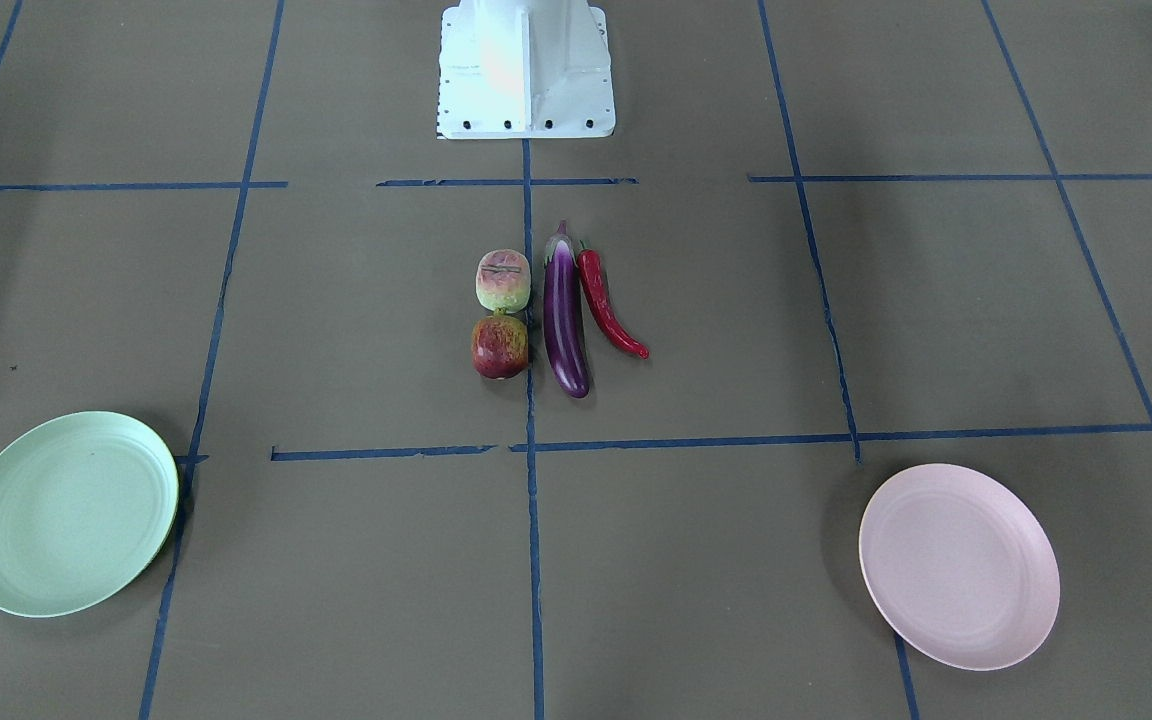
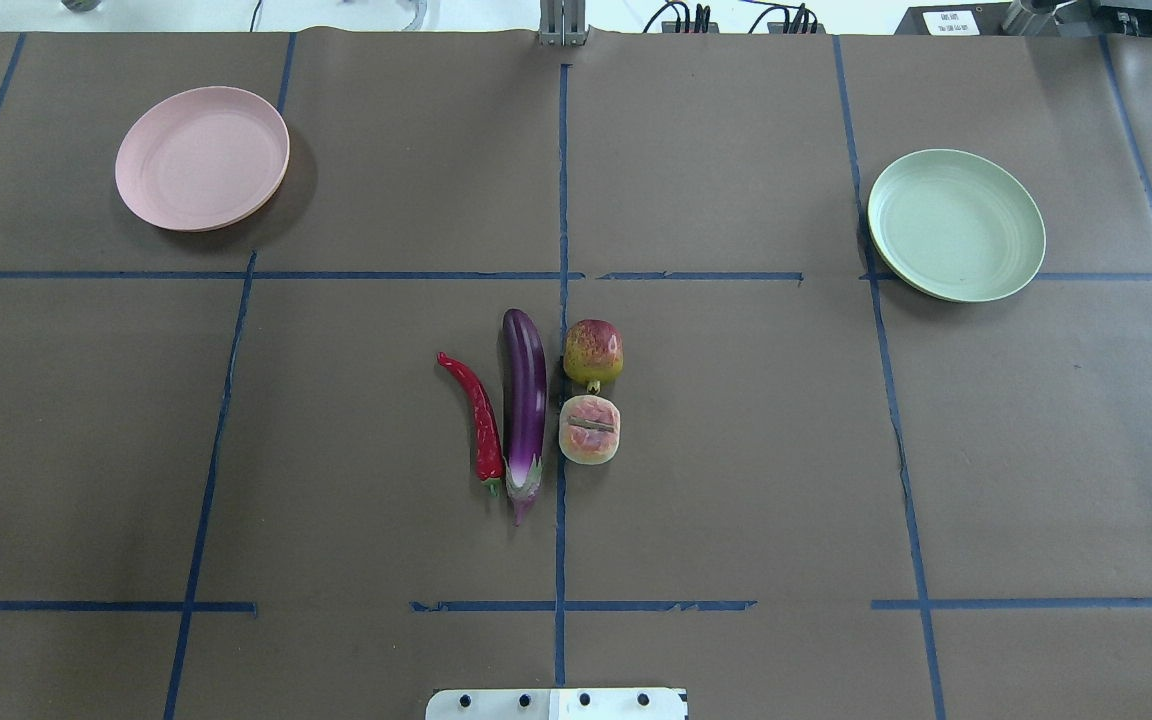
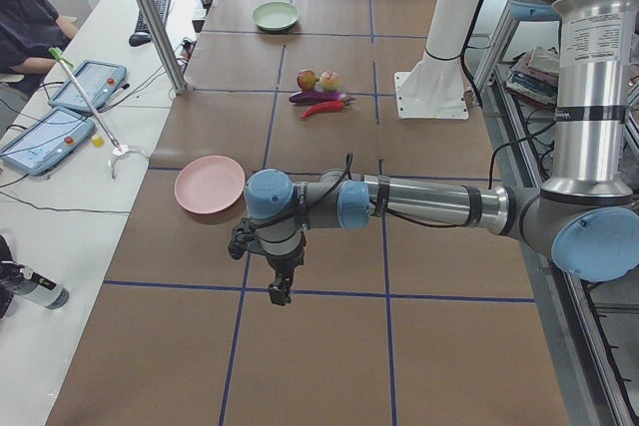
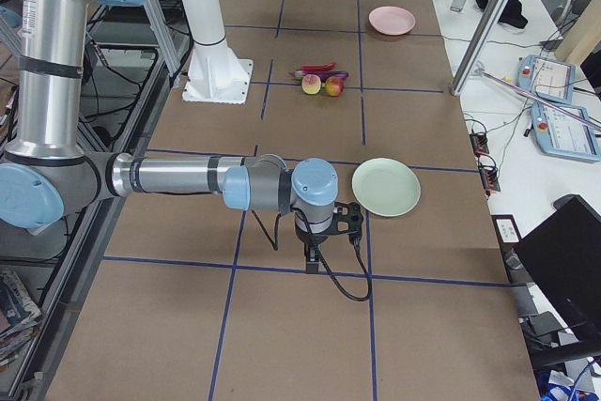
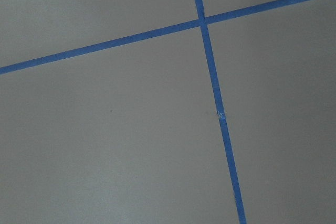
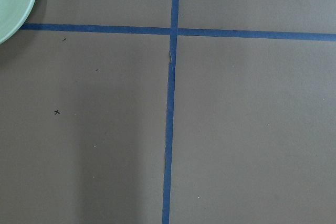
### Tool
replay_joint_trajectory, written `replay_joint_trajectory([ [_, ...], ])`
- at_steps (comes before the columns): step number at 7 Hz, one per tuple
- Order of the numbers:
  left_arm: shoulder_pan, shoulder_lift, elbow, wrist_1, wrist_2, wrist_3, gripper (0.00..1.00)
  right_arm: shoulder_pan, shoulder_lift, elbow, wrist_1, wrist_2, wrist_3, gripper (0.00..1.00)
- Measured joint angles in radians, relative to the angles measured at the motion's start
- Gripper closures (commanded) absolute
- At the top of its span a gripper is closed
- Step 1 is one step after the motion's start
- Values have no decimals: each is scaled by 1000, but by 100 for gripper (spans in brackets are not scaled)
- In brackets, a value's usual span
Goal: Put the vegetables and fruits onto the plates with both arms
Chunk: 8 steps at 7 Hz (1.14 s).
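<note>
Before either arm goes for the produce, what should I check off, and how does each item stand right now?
1. The pink plate is empty: ok.
2. The green plate is empty: ok.
3. The eggplant, chili pepper, pomegranate and peach all lie on the table: ok.
4. Finger room between eggplant and chili pepper: not ok, almost no gap at the stem ends.
5. The left gripper and right gripper are away from the produce: ok.
6. Both open: cannot tell.
</note>
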Motion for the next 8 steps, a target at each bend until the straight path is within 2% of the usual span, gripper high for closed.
replay_joint_trajectory([
  [2, 0, 0, -1, 0, 0, 3, 0, -2, 3, 1, 18, 0, 2, 0],
  [3, 0, 0, -1, 0, -1, 4, 0, -14, 7, 1, 63, 0, 14, 0],
  [5, 0, 0, -1, 0, -5, 4, 0, -80, 43, -1, 229, 3, 48, 0],
  [6, 0, 0, -1, 0, -7, 3, 0, -146, 99, -5, 317, 2, 82, 0],
  [8, 1, 0, -1, 0, -9, 1, 0, -302, 247, -2, 371, 0, 282, 0],
])
